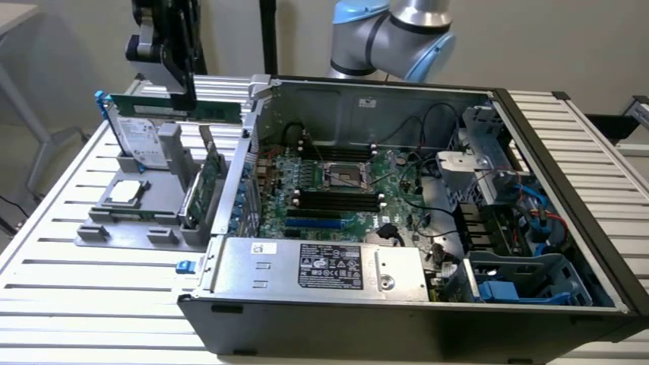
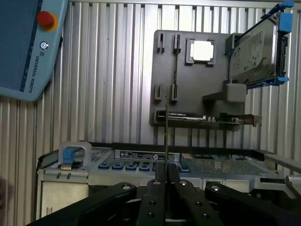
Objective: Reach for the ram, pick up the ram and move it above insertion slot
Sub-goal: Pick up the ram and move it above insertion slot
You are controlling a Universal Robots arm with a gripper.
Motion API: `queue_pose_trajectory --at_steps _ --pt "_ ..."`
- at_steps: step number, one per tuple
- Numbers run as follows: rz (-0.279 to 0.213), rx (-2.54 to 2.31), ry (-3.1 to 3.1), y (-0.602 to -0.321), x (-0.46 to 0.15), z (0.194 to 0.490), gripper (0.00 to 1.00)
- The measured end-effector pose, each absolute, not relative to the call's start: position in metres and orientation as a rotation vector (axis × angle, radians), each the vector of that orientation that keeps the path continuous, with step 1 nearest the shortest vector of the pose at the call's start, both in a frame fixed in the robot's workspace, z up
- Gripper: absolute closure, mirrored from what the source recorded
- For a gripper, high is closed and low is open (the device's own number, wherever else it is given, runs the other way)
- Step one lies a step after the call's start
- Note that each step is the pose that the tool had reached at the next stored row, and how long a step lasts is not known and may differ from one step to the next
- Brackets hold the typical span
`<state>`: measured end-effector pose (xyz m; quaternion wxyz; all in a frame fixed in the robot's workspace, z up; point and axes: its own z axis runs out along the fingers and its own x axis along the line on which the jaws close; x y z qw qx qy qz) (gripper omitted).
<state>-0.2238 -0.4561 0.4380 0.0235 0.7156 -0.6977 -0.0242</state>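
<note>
The jaws are closed on the ram, lifted above the gray holder; carrying it toward the motherboard slots seems the step in hand.

The hand is gripping the ram, holding it level above the grey holder tray on the desk, to the exterior view's left of the open computer case.
</note>
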Motion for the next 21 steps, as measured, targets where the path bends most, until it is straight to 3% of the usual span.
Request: queue_pose_trajectory --at_steps 21 --pt "-0.075 2.215 -2.16 -0.438 -0.128 0.429 0.87"
